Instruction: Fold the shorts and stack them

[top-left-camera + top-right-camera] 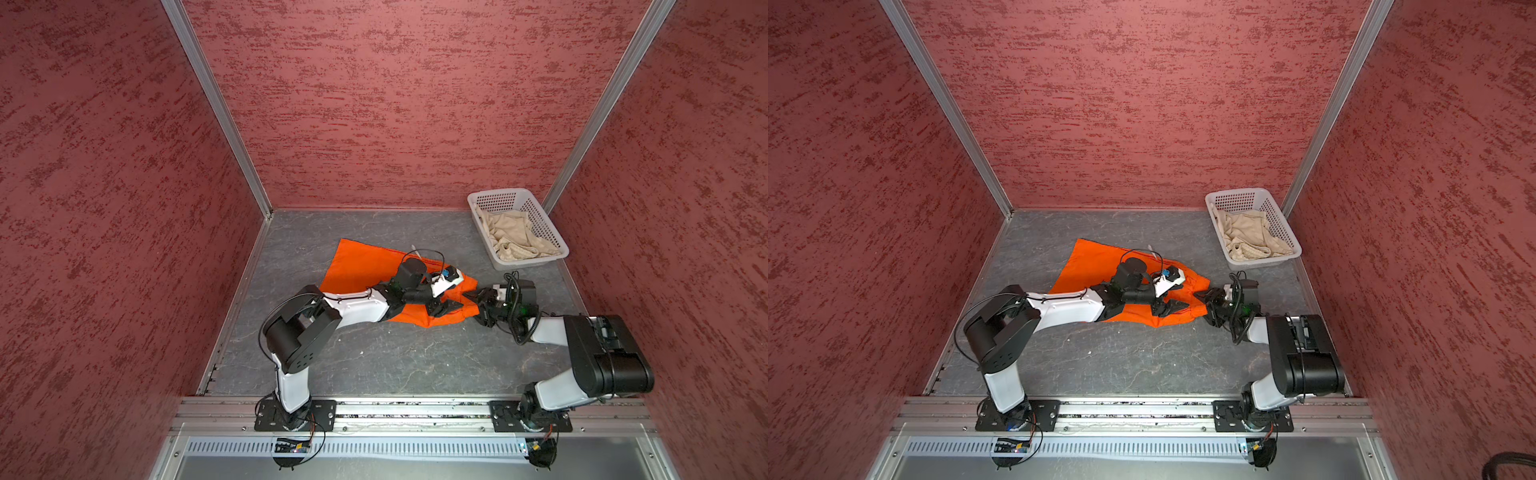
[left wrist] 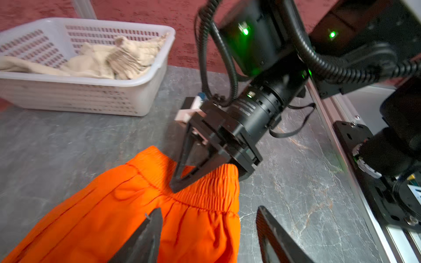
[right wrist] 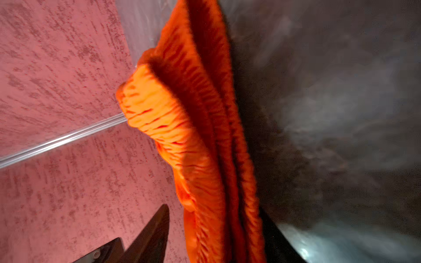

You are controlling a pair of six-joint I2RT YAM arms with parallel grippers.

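Note:
The orange shorts (image 1: 365, 270) lie spread on the grey table in both top views, their gathered waistband toward the right. My left gripper (image 2: 209, 230) moves open well above the cloth near that waistband, gripping nothing. My right gripper (image 3: 215, 211) reaches in from the right. The waistband (image 3: 182, 136) runs between its jaws, with a gap still showing beside one finger (image 3: 157, 232). From the left wrist view the right gripper's tips (image 2: 178, 184) sit on the waistband seam. The beige shorts (image 1: 515, 237) lie crumpled in the basket.
The white perforated basket (image 1: 494, 195) stands at the back right corner, close to the right arm. Red textured walls enclose the table on three sides. A metal rail (image 1: 415, 411) carrying both arm bases runs along the front edge.

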